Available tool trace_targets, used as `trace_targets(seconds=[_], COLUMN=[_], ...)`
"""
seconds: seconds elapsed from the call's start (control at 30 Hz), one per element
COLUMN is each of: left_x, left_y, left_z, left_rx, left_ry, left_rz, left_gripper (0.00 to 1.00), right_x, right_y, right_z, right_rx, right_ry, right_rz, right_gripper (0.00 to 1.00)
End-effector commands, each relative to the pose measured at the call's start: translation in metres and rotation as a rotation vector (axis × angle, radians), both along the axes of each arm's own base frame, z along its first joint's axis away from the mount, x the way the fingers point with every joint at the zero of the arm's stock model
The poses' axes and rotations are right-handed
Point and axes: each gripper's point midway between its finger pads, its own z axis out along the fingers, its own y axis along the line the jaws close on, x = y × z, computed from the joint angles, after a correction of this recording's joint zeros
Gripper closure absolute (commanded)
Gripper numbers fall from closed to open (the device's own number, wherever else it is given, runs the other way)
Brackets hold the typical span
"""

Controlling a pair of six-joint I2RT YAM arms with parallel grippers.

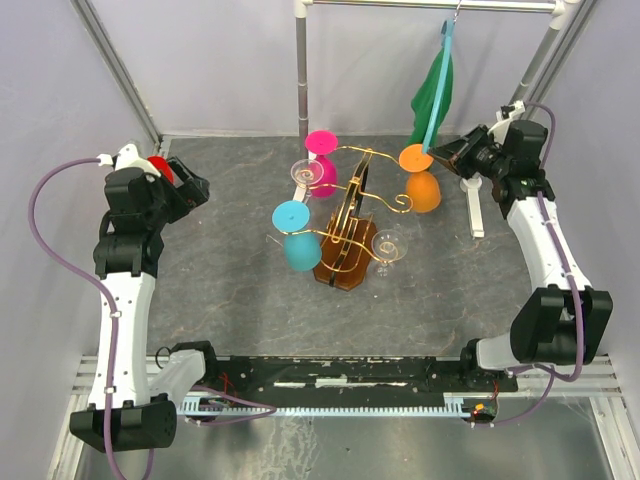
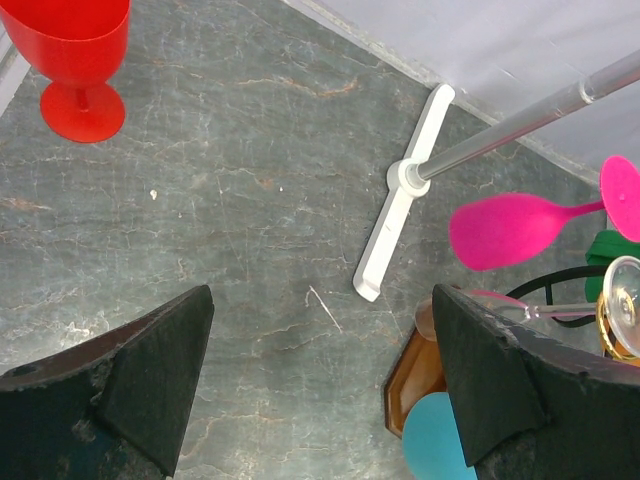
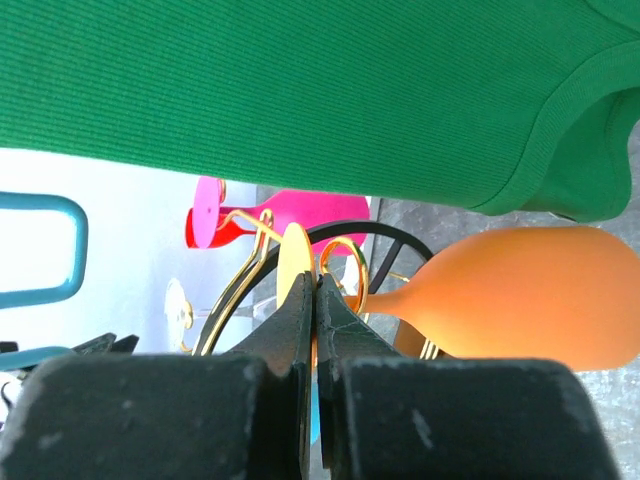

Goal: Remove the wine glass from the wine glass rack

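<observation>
L arm (image 1: pixel 118 300) up from near-left base, elbow folded high, wrist angled inward to the right. L gripper (image 1: pixel 192 186) spread wide, black fingers (image 2: pixel 150 380) sitting far apart at opposite lower sides of wrist view. R arm (image 1: pixel 545 250) stretched fwd along right side, forearm sloping up, wrist turned left twd centre. R gripper (image 1: pixel 445 152) fully closed, fingertips (image 3: pixel 300 310) pressed flat together, seam running vertical in wrist cam.

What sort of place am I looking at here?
Probably a robot test bench, not a home: two robot arms bolted at a table's edge, plain panels walling it in, and props: a wine glass rack and a clothes rail.
</observation>
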Motion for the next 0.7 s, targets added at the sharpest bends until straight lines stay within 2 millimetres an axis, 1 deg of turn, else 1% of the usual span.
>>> trace_targets(seconds=[0.0, 0.2, 0.33, 0.43, 0.67], left_x=[0.003, 0.002, 0.003, 0.004, 0.003], left_y=[-0.003, -0.005, -0.006, -0.006, -0.006], left_z=[0.009, 0.005, 0.002, 0.000, -0.002], left_rx=[0.001, -0.005, -0.010, -0.016, -0.013], left_ry=[-0.047, -0.038, -0.037, -0.034, -0.032], left_rz=[-0.023, -0.028, -0.032, -0.034, -0.035], left_gripper=[0.04, 0.04, 0.04, 0.03, 0.03], right_x=[-0.013, -0.016, -0.012, -0.004, 0.024], right_y=[0.007, 0.017, 0.020, 0.021, 0.025], right_z=[0.032, 0.039, 0.038, 0.036, 0.036], right_rx=[0.055, 0.124, 0.146, 0.162, 0.179], right_ry=[-0.103, -0.114, -0.111, -0.111, -0.115], right_rz=[0.053, 0.104, 0.119, 0.115, 0.105], right_gripper=[0.99, 0.99, 0.99, 0.99, 0.99])
